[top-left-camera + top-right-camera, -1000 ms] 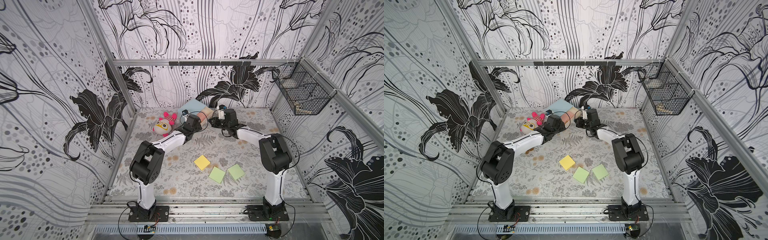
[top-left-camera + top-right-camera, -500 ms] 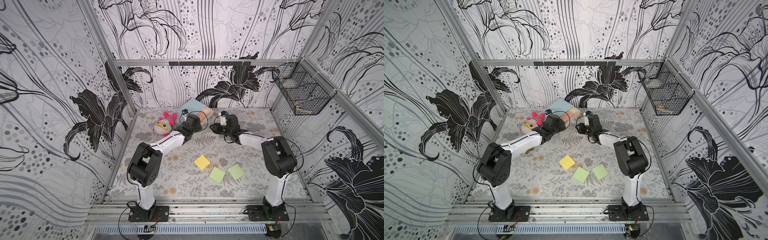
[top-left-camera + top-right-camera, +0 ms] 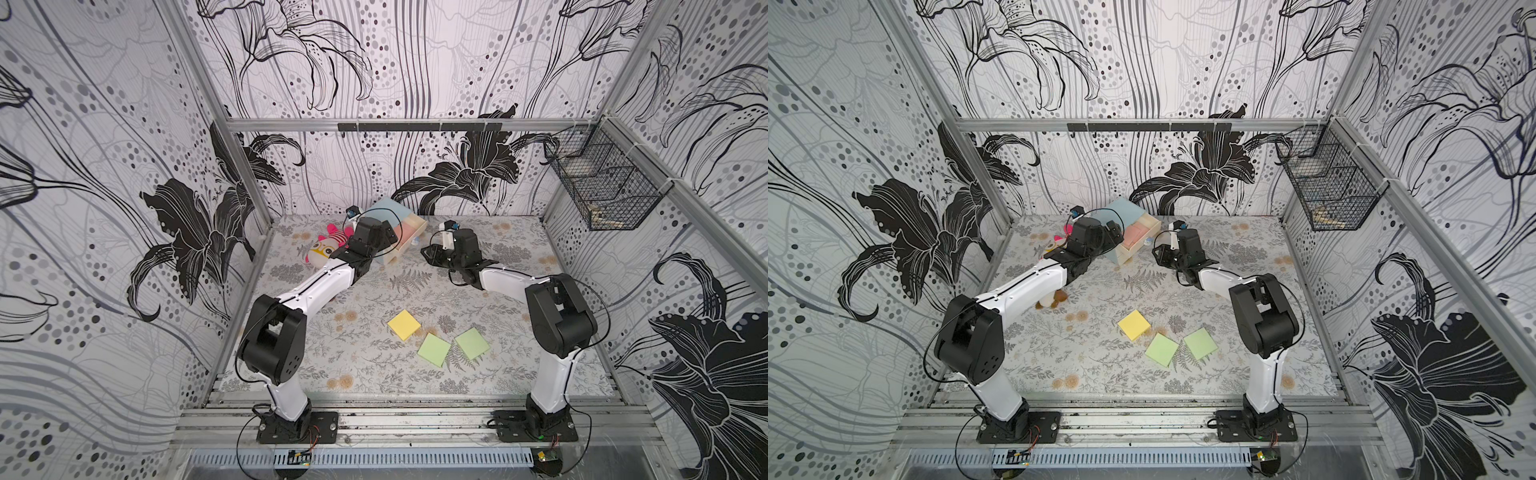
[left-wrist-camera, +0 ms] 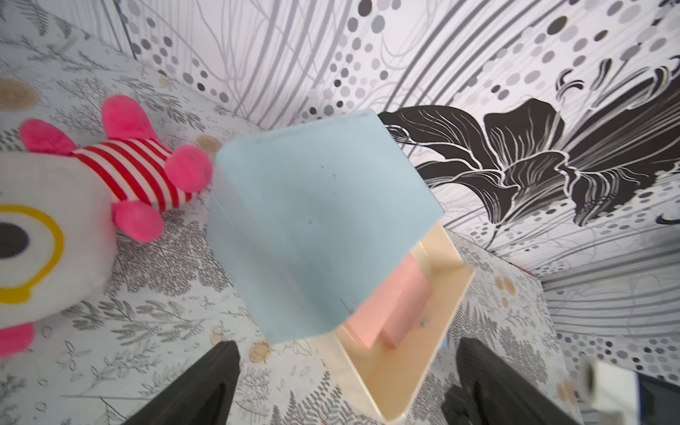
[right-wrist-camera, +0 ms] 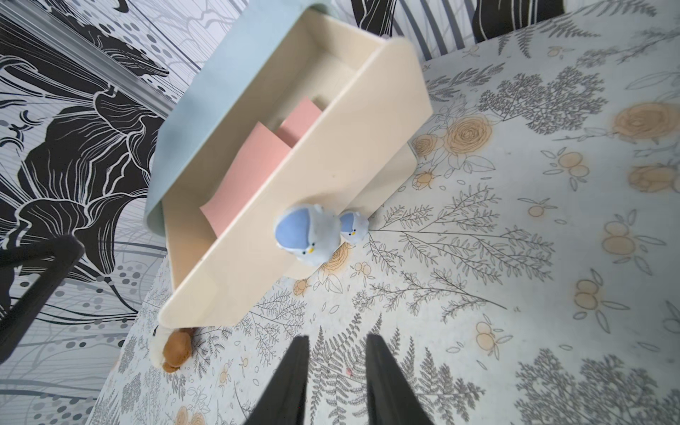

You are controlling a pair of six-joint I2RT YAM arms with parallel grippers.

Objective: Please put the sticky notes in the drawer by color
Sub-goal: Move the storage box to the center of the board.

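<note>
We've got the pink pad (image 5: 254, 165) in the pulled-out top drawer (image 5: 331, 173). The yellow pad (image 3: 404, 325) and green pads (image 3: 434, 350) wait on the mat (image 3: 353, 361), well apart from it. Left gripper (image 4: 347, 342) gapes wide and empty. Right gripper (image 5: 337, 336) is slightly parted and empty, near the knob (image 5: 309, 235). Back wall and plush toy (image 4: 55, 228) crowd the chest (image 4: 312, 220), but mid-mat is open.

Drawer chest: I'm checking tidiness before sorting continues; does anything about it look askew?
Yes: the drawer chest sits diagonal to the back wall, top drawer pulled out; the pink sticky notes inside lie crooked.
</note>
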